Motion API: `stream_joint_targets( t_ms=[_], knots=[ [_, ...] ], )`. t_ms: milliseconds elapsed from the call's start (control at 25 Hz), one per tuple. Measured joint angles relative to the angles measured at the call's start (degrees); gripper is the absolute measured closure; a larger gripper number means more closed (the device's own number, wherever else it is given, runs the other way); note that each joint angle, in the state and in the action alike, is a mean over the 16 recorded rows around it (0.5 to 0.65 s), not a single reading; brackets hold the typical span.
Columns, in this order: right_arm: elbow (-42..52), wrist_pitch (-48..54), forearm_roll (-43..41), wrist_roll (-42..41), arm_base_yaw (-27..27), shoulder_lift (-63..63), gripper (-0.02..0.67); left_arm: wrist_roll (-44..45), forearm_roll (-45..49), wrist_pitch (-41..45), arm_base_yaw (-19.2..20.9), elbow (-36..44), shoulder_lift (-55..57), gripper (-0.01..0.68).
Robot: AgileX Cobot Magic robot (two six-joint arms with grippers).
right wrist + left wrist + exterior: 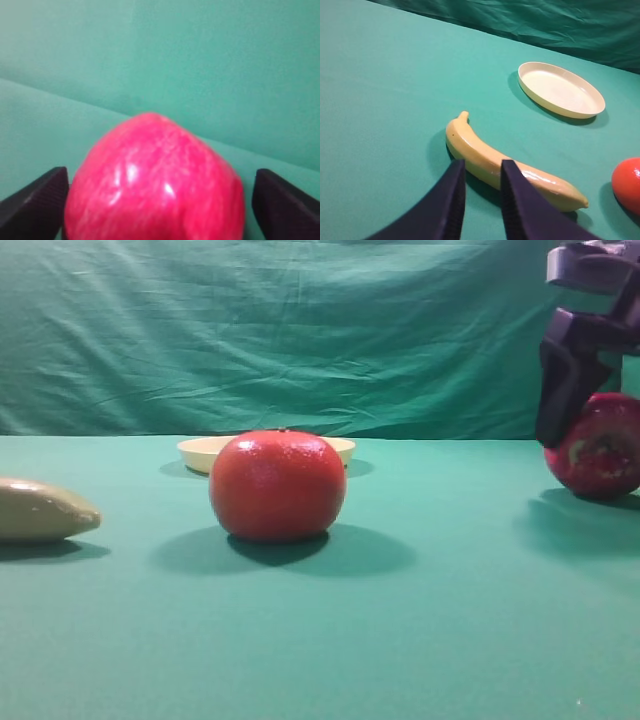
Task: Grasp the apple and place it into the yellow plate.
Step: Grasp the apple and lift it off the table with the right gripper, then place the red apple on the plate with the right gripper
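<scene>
The apple (600, 450), glossy dark red, sits on the green cloth at the far right edge of the high view. My right gripper (160, 172) stands open around it. In the right wrist view the apple (155, 185) fills the space between the two dark fingers (35, 205); the left finger is at its skin and a thin gap shows on the right. The yellow plate (200, 450) lies empty at the back centre, partly hidden behind a round fruit. My left gripper (482, 165) hovers over a banana, fingers a narrow gap apart, holding nothing.
A glossy red round fruit (277, 485) stands in the middle, in front of the plate (560, 90). A banana (475, 150) lies at the left, its end showing in the high view (40, 510). A green curtain closes off the back.
</scene>
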Motion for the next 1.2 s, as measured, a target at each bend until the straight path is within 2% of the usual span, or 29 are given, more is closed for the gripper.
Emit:
stream_joint_targets(
  t_ms=[160, 440, 1000, 1200],
  knots=[
    [-4.3, 1.2, 0.7, -0.4, 0.5, 0.4, 0.113, 0.0, 0.0, 0.0, 0.0, 0.0, 0.0, 0.516],
    [-14.7, 2.2, 3.4, -1.6, 2.8, 0.2, 0.118, 0.0, 0.0, 0.0, 0.0, 0.0, 0.0, 0.516],
    [-28.6, -8.8, 7.4, -8.6, 17.5, 10.3, 0.118, 0.0, 0.0, 0.0, 0.0, 0.0, 0.0, 0.516],
    [-31.5, -10.6, 8.0, -9.6, 20.7, 15.7, 0.118, 0.0, 0.0, 0.0, 0.0, 0.0, 0.0, 0.516]
  ],
)
